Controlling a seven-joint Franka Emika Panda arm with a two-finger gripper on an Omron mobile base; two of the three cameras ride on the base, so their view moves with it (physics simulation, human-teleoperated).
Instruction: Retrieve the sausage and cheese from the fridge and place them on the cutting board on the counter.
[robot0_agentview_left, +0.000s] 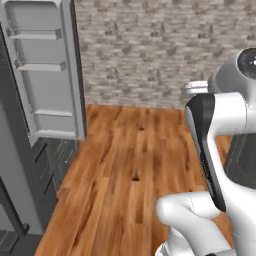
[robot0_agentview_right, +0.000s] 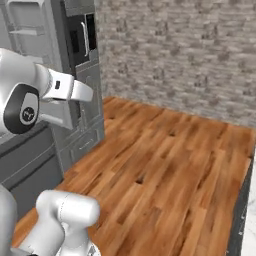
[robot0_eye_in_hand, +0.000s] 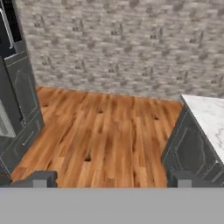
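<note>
From the left base camera, the fridge (robot0_agentview_left: 30, 150) stands at left with one door (robot0_agentview_left: 47, 70) swung open; its three door shelves appear bare. Wood-plank floor (robot0_agentview_left: 125, 170) runs to a grey stone wall (robot0_agentview_left: 150, 45), and the white arm (robot0_agentview_left: 215, 150) fills the lower right.

From the right base camera, the fridge stands before a dark built-in appliance (robot0_agentview_right: 82, 40) and shows two bottom drawers (robot0_agentview_right: 82, 142); the arm's elbow crosses in front of it. A sliver of dark cabinet edge sits at lower right.

From the hand camera, the gripper (robot0_eye_in_hand: 111, 180) hangs over open floor, jaws spread wide apart with nothing between them. The marble bench (robot0_eye_in_hand: 210, 118) lies at right over grey fronts, the appliance cabinet at left. Sausage, cheese and board cannot be made out.
</note>
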